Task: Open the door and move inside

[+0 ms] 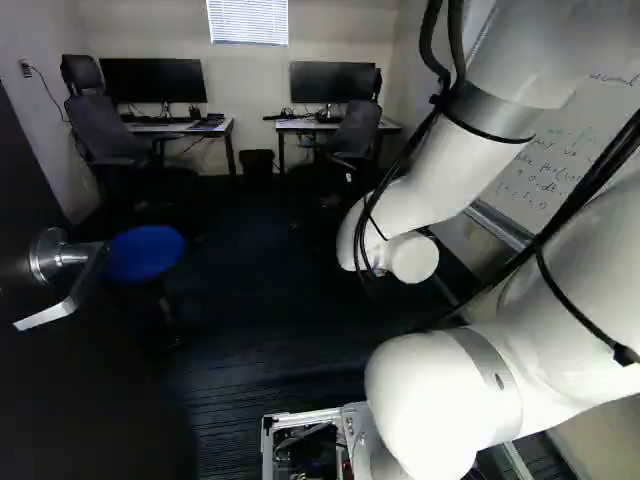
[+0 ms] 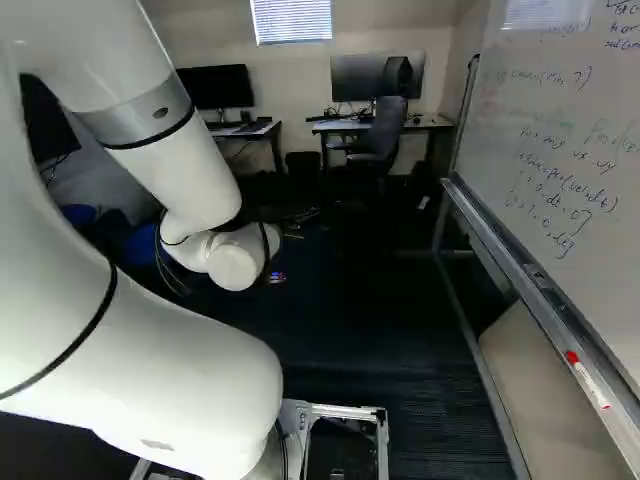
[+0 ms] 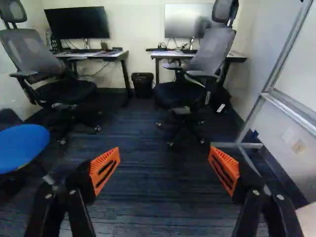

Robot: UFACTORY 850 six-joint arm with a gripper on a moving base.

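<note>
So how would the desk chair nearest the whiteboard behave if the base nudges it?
The chair would probably roll rather than slide: casters show at its foot. Expect it to swivel too, since the seat seems to sit on one central post. Pushed high on its tall backrest, it might tip; low contact looks safer.

The big, flat, dark door point(image 1: 95, 385) is open. It stands up straight at the left of the left base view. On it is a shiny silver metal handle point(image 1: 72, 257), with a round part against the door and a bent bar sticking out.
</note>
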